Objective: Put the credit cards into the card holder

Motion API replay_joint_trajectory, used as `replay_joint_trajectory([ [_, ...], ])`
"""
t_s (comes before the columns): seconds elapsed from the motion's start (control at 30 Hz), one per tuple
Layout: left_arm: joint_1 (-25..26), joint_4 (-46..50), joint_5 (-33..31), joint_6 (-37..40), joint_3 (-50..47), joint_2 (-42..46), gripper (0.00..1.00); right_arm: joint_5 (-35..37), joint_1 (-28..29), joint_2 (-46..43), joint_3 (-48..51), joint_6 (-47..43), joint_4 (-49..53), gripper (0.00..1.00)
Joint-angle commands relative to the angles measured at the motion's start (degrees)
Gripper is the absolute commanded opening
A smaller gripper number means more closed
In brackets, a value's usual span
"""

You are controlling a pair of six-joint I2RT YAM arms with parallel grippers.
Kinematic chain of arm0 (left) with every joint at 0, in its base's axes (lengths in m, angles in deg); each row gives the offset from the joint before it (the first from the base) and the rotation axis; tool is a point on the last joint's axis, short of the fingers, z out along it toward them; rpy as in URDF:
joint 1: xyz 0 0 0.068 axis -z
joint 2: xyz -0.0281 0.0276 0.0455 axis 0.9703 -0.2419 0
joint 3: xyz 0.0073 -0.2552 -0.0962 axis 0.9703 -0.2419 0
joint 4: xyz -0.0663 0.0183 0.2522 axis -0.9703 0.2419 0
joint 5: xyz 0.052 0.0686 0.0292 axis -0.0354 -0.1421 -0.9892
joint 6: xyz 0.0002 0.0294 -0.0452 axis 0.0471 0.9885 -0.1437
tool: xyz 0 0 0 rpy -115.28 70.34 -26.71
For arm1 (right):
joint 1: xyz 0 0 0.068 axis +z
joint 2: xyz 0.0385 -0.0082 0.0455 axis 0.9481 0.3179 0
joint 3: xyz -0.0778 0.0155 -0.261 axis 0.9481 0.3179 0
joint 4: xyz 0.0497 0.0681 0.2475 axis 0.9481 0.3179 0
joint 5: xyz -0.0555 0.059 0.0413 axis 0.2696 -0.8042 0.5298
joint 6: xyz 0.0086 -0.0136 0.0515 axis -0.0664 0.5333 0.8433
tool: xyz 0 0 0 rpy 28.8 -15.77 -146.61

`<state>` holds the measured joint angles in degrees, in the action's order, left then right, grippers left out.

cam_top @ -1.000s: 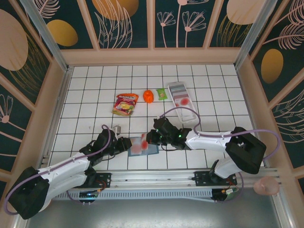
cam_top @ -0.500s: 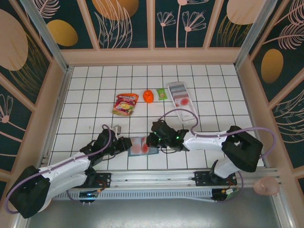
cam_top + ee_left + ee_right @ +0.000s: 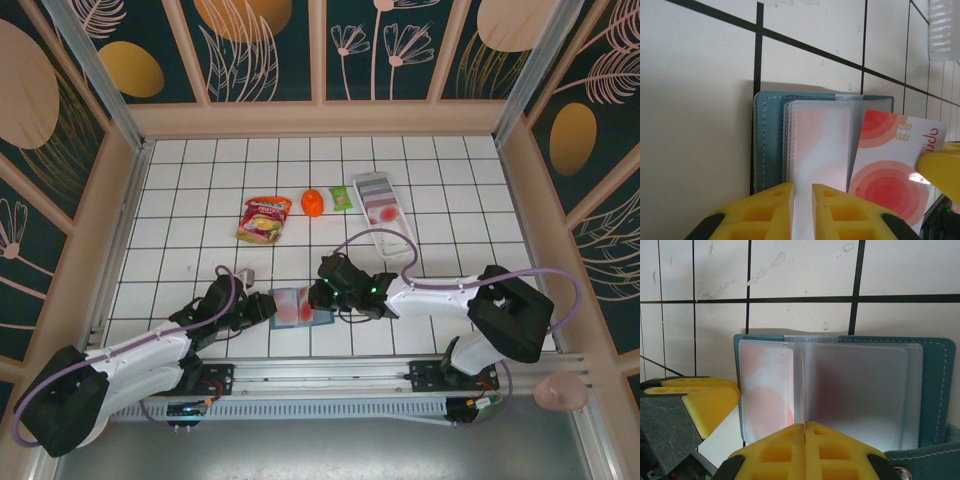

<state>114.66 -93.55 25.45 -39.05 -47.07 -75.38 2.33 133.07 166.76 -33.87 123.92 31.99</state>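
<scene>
The card holder (image 3: 320, 319) lies open on the tiled floor between both grippers, a dark teal wallet (image 3: 768, 145) with clear sleeves. My left gripper (image 3: 802, 194) is slightly open over a clear sleeve, its yellow fingers almost together; from above it (image 3: 268, 306) sits at the wallet's left side. My right gripper (image 3: 805, 429) is shut on a credit card (image 3: 803, 385), held on edge over the sleeves of the wallet (image 3: 936, 390). In the left wrist view that card (image 3: 890, 172) shows red circles and a chip. From above my right gripper (image 3: 317, 293) is at the wallet's right side.
A long white tray (image 3: 396, 228) at the back right holds another red-marked card (image 3: 383, 213). A snack packet (image 3: 264, 218), an orange item (image 3: 313, 202) and a small green packet (image 3: 342, 198) lie further back.
My right gripper has shifted slightly left and nearer the wallet, carrying the card over the open sleeves. The left gripper has stayed at the wallet's left edge.
</scene>
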Motion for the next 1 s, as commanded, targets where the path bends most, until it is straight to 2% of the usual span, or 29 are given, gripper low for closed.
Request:
replay_joint_trajectory([
  [0.0, 0.27, -1.03, -0.93, 1.11, -0.63, -0.58, 0.18, 2.56, 0.54, -1.94, -1.28, 0.76, 0.63, 0.00],
  [0.3, 0.26, 1.89, -2.44, 2.16, 0.07, -0.06, 0.20, 3.20, 0.28, -3.29, -0.94, 0.65, -0.21, 0.00],
  [0.97, 0.28, 0.32, -1.98, 1.74, -0.28, -1.17, 0.20, 1.85, 0.28, -1.30, 0.99, 2.29, -2.85, 0.00],
])
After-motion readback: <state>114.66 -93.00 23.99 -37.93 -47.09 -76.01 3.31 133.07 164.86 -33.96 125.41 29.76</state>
